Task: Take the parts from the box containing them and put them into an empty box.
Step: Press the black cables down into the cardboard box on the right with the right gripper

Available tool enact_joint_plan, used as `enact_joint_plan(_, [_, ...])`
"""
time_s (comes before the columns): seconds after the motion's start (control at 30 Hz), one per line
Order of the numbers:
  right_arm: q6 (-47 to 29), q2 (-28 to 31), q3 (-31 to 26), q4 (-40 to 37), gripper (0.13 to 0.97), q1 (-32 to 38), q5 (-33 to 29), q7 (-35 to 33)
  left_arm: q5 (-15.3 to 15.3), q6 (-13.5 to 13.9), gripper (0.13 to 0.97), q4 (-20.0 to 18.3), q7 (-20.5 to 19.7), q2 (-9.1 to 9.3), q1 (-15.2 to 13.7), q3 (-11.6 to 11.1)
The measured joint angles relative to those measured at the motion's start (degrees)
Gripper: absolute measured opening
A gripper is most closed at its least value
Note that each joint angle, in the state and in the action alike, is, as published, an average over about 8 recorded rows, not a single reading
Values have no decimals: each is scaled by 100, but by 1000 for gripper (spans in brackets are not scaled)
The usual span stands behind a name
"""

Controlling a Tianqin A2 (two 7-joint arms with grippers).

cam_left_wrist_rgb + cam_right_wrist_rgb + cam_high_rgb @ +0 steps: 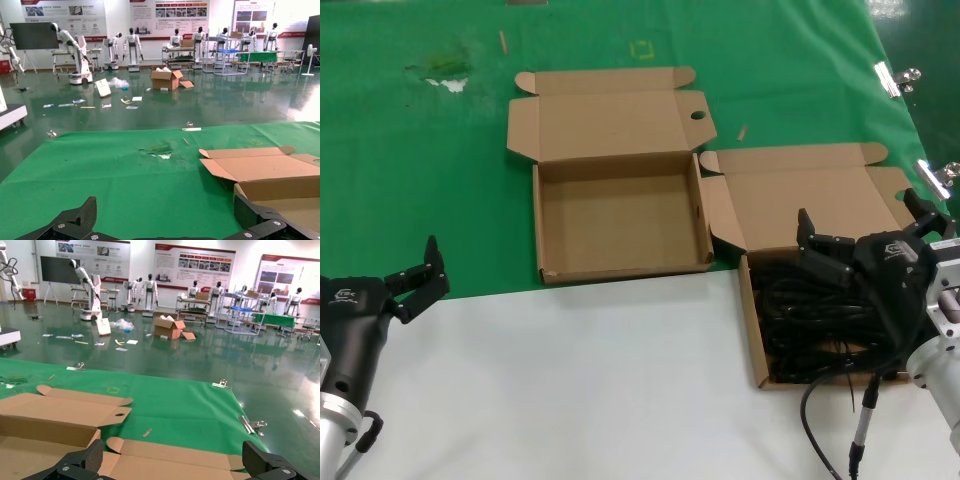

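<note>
Nothing has been moved yet, by the look of it: your empty box [620, 215] sits open on the green cloth with a bare floor, and every cord [815, 325] lies tangled in the full box [757, 330] beside it at the bench's right. Your right end effector [865, 235] hovers over that pile, fingers spread wide and holding nothing. Your left end effector [420, 275] waits at the near left, also open and empty. The whole transfer is ahead of you, starting with a first grasp.
</note>
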Motion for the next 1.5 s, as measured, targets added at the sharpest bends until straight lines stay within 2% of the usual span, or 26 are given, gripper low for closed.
enact_joint_plan(0.53, [0,0,0,0,966,0,0,0,0,0,947,0,0,0,0,0])
enact_joint_plan(0.83, [13,34,-77,6,966,22,-17,-7,0,0,863,0,0,0,0,0])
enact_joint_plan(1.1, [34,320,-300,58,966,52,20,72,0,0,713,0,0,0,0,0])
enact_joint_plan(1.23, [-66,660,-416,158,966,75,4,131,0,0,713,0,0,0,0,0])
enact_joint_plan(1.5, [-682,1665,-547,488,966,209,-74,331,0,0,501,0,0,0,0,0])
